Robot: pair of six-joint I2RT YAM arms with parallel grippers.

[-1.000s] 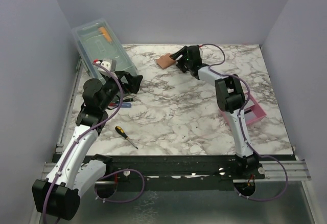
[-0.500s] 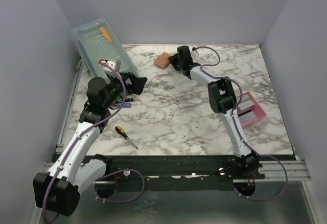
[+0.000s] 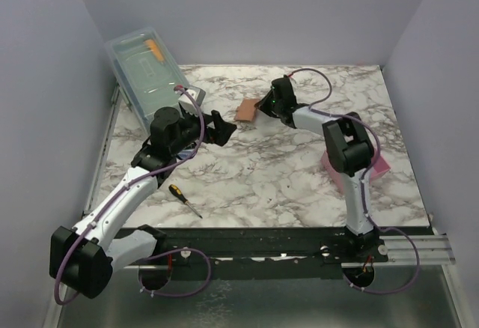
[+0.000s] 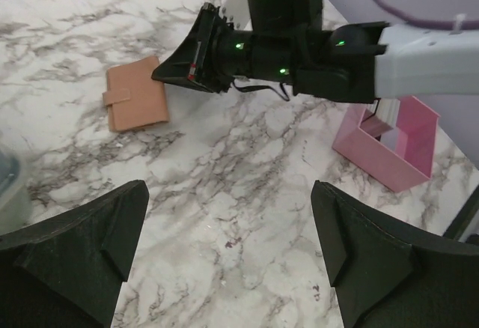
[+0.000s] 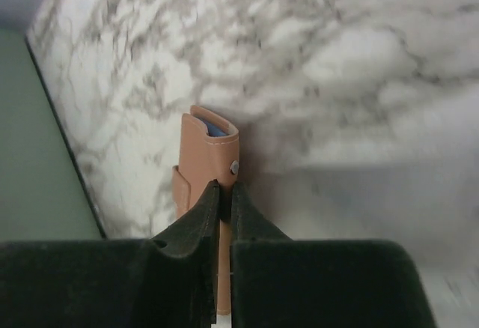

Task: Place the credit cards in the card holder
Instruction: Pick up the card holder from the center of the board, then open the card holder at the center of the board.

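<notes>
The tan card holder [image 3: 245, 111] lies on the marble table at the back centre, folded. In the right wrist view the card holder [image 5: 206, 156] has pale blue showing at its far end. My right gripper [image 3: 261, 106] is shut on the holder's thin near edge, which sits pinched between the jaws [image 5: 223, 187]. From the left wrist view the card holder [image 4: 135, 98] rests flat with the right gripper's tips [image 4: 187, 70] at its right side. My left gripper [image 4: 228, 201] hovers open over bare marble, left of the holder [image 3: 218, 129]. The credit cards are out of view.
A pink slotted tray [image 3: 379, 166] sits at the right, partly behind the right arm, and shows in the left wrist view [image 4: 397, 148]. A clear plastic bin [image 3: 146, 66] stands at the back left. A yellow-handled screwdriver [image 3: 184, 200] lies near the front left.
The right gripper has closed on the card holder and drawn it a little nearer. The left arm has swung forward and right toward the table's middle, its gripper still open.
</notes>
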